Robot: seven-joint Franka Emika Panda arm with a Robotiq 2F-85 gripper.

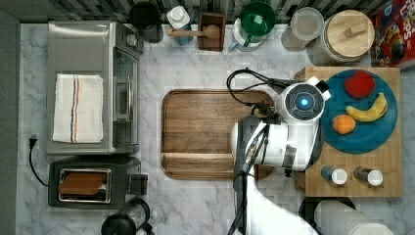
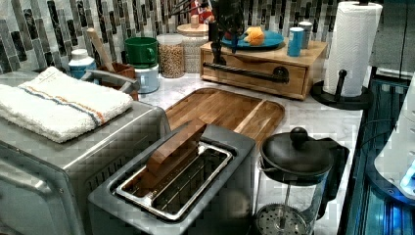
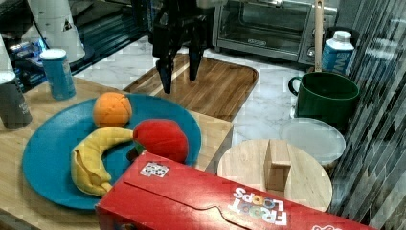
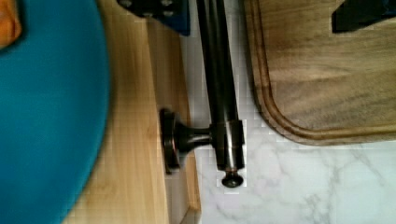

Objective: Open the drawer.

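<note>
Drawer [image 2: 254, 73] sits shut in its box [image 2: 313, 49] by the backsplash, bar handle [image 2: 244, 72] across the front. The plate [image 3: 48, 143] on the box holds an orange [image 3: 111, 109], banana [image 3: 93, 158] and red fruit [image 3: 160, 139]. Arm hides the box's front edge in the top view. Gripper [image 3: 179, 74], fingers spread, hangs over the handle.

Even indoor light, blocky and soft throughout (wrist view blurriest), with glare on the toaster oven [image 1: 88, 34].
</note>
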